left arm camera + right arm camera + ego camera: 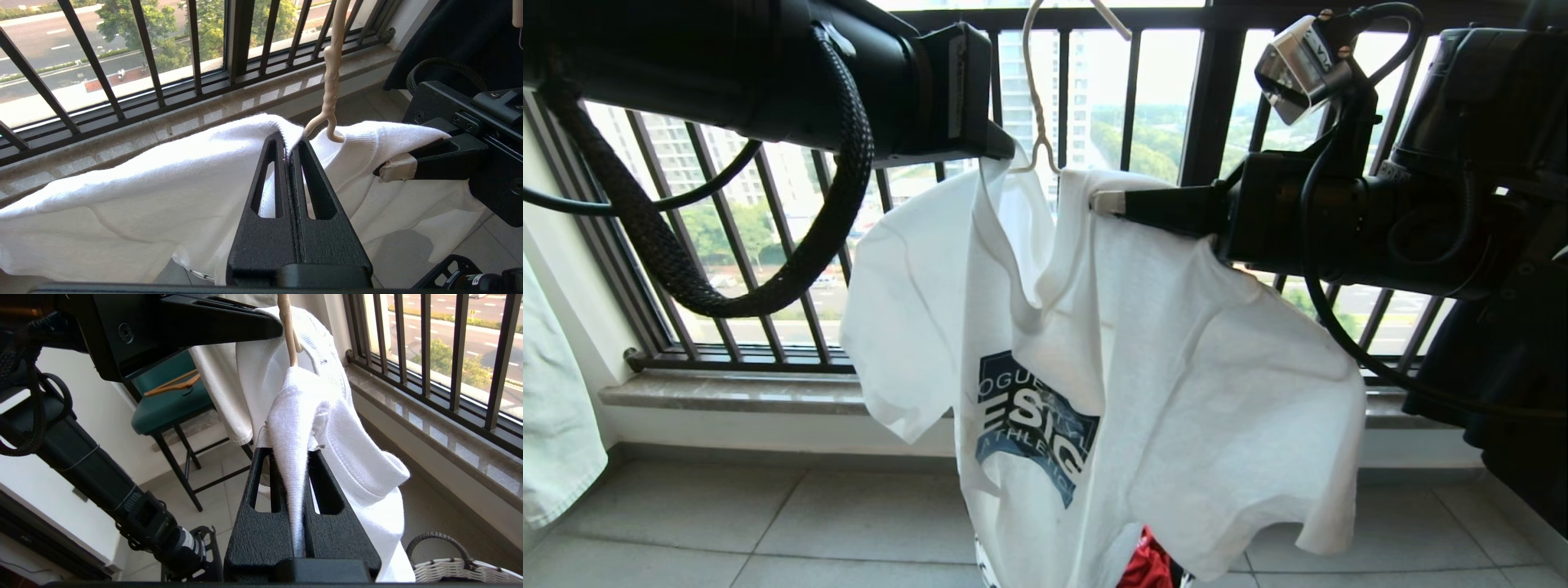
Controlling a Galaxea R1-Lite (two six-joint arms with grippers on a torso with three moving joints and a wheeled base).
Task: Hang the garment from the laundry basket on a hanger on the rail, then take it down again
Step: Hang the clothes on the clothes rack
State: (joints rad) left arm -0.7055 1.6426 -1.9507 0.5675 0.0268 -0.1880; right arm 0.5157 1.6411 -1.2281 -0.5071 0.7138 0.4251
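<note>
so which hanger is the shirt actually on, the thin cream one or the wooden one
The thin cream wire hanger, its twisted neck rising out of the white T-shirt collar between both grippers. The wooden hanger lies apart on the green stool, carrying nothing.

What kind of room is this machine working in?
Most likely an enclosed apartment balcony used for laundry, high up: a dark barred window railing overlooks a street and trees, the floor is tiled, and a woven laundry basket sits by the sill.
</note>
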